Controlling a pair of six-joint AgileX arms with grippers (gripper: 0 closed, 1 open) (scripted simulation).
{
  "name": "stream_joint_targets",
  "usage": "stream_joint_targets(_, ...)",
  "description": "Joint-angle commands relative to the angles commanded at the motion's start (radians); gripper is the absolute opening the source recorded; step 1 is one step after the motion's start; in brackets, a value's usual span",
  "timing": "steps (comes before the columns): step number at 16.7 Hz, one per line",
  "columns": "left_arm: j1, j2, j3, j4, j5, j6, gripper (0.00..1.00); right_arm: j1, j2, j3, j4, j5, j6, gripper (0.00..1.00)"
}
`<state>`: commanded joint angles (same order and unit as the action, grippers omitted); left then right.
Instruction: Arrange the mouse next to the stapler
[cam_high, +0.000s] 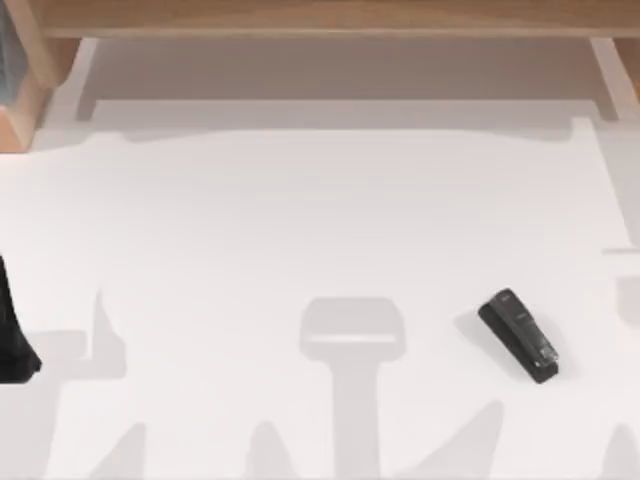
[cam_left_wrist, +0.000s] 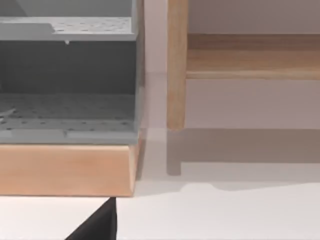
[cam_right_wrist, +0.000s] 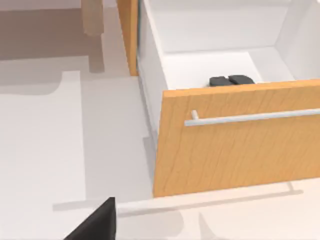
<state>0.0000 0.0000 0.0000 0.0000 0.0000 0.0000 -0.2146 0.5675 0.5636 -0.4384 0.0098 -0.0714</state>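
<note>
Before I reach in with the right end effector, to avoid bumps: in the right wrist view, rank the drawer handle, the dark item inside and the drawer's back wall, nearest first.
1. Drawer handle, on the wooden front.
2. Dark item, on the drawer floor.
3. Back wall, behind it.

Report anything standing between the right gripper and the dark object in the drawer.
The light wooden drawer front with its silver bar handle stands before the dark rounded object inside; the drawer's top is open.
</note>
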Motion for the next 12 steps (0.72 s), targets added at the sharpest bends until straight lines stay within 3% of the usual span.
stream_joint_targets(6,0.0,0.0,0.0,0.0,0.0,0.0,1.0,-0.133,0.79,0.769,-0.4,-0.004,-0.099,1.0)
stream_joint_targets(12,0.0,0.0,0.0,0.0,0.0,0.0,1.0,-0.175,1.544,1.458,-0.698,-0.021,-0.218,1.0)
